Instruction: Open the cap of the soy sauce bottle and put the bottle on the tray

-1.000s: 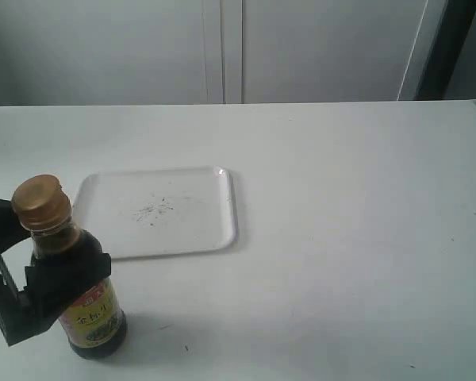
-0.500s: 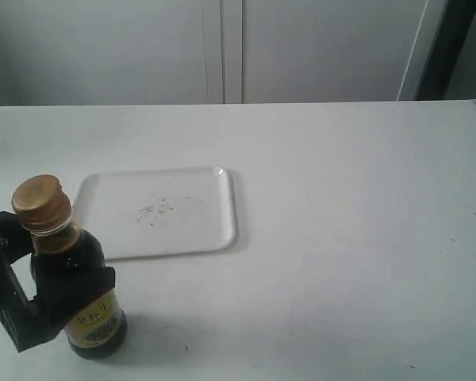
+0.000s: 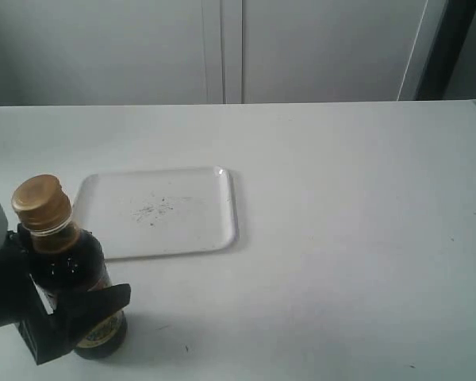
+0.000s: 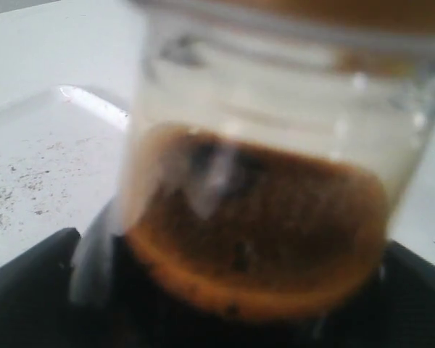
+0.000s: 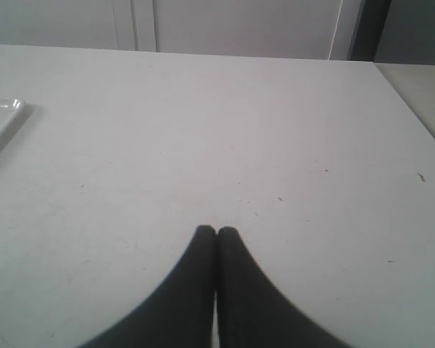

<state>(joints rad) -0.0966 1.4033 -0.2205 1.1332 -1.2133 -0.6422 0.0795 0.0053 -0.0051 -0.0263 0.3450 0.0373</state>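
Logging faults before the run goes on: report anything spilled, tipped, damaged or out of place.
Nothing stands out. The soy sauce bottle stands upright with its cap shut, the left gripper around its body. The tray lies flat, only faint dark scuffs at centre. No spill shows.

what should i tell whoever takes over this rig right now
Left claw: around the lower body of the bottle; a firm grip cannot be confirmed. Right claw: shut, empty, above bare table, not visible in the exterior view.
Bottle: upright on the table at the near left, in front of the tray, not on it.
Cap: on and closed.
Done: left claw is at the bottle.
Left: open the cap, then set the bottle on the tray.
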